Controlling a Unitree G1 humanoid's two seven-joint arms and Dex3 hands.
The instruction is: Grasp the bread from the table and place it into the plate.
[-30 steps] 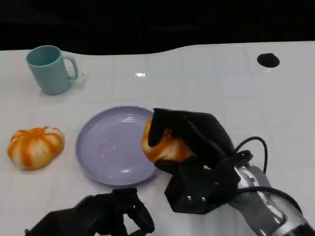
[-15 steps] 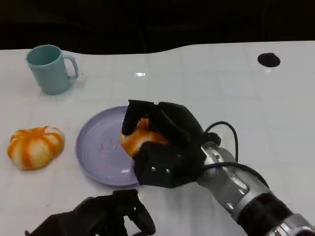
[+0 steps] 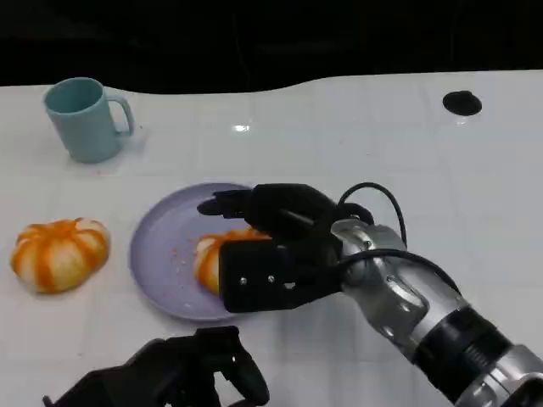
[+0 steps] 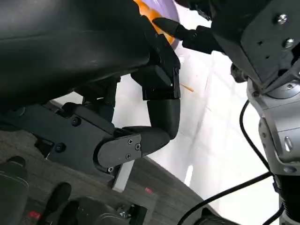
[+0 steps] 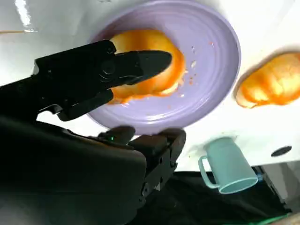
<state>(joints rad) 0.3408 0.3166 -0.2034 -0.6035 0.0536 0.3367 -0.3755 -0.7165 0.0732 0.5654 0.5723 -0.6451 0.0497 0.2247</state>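
Observation:
An orange-glazed bread (image 3: 208,259) lies on the purple plate (image 3: 165,246), toward its right half. My right hand (image 3: 280,246) hovers right over it, fingers stretched flat across the top of the bread (image 5: 171,77) and thumb standing apart near the plate's rim (image 5: 211,70), so the loaf looks released. A second, rounder bread (image 3: 59,253) sits on the table left of the plate. My left hand (image 3: 170,373) hovers at the near edge, fingers curled in on nothing (image 4: 159,122).
A teal mug (image 3: 85,119) stands at the back left, well beyond the plate. A small black spot (image 3: 462,103) marks the table at the far right. White tabletop lies bare right of my right forearm.
My right hand carried the bread left from the plate's right rim over the plate and lowered it; its fingers have straightened off the loaf. The left hand stayed put.

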